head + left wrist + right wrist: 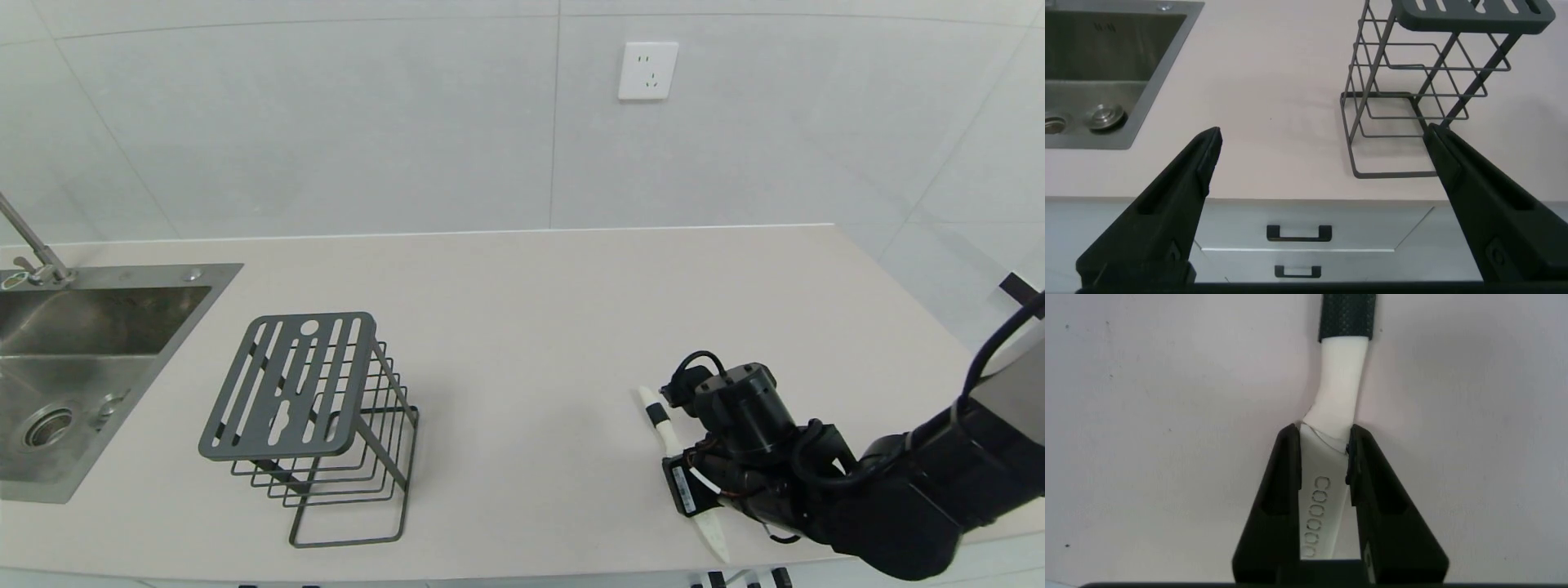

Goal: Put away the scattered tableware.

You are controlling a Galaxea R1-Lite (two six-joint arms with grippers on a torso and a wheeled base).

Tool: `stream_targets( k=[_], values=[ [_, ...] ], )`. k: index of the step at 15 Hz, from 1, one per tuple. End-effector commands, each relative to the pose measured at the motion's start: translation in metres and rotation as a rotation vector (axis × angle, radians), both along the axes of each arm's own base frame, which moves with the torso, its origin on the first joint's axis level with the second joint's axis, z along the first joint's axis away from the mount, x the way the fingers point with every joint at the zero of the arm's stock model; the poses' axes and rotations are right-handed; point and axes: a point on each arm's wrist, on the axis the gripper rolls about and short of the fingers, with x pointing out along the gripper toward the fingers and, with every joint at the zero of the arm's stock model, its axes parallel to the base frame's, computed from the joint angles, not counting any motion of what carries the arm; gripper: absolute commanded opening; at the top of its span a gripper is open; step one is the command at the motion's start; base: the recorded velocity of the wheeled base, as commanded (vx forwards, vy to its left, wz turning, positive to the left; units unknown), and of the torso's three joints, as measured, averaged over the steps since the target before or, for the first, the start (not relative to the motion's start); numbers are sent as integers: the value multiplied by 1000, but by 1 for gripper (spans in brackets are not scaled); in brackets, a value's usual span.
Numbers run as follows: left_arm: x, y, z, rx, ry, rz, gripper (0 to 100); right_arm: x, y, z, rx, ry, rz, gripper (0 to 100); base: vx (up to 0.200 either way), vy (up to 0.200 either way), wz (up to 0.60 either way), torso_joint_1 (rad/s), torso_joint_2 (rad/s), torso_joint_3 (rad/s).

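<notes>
Now my right hand (1327,469) pinches the knife (1339,384) at 4 o'clock on the worktop (531,327); my left hand (1323,135) is spread, near the rack (1417,90).

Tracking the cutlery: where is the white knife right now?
The white knife is at the counter's right front in the head view, clamped in the right gripper, well right of the wire rack.
</notes>
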Motion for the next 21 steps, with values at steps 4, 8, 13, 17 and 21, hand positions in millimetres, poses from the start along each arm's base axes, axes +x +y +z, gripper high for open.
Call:
stream_targets(
  k=[4,8,13,17,21],
  values=[
    [0,0,0,-1,3,0,100,7,1,25,95,-125,27,0,0,0,0,0,0,0],
    [0,0,0,0,3,0,100,20,10,104,270,-366,110,0,0,0,0,0,0,0],
    [0,0,0,2,3,0,100,19,9,159,404,-665,273,0,0,0,0,0,0,0],
    [0,0,0,51,5,-19,100,-5,-4,185,504,-706,463,0,0,0,0,0,0,0],
    [0,0,0,52,5,-20,100,-30,-12,198,322,-672,578,0,0,0,0,0,0,0]
  ],
)
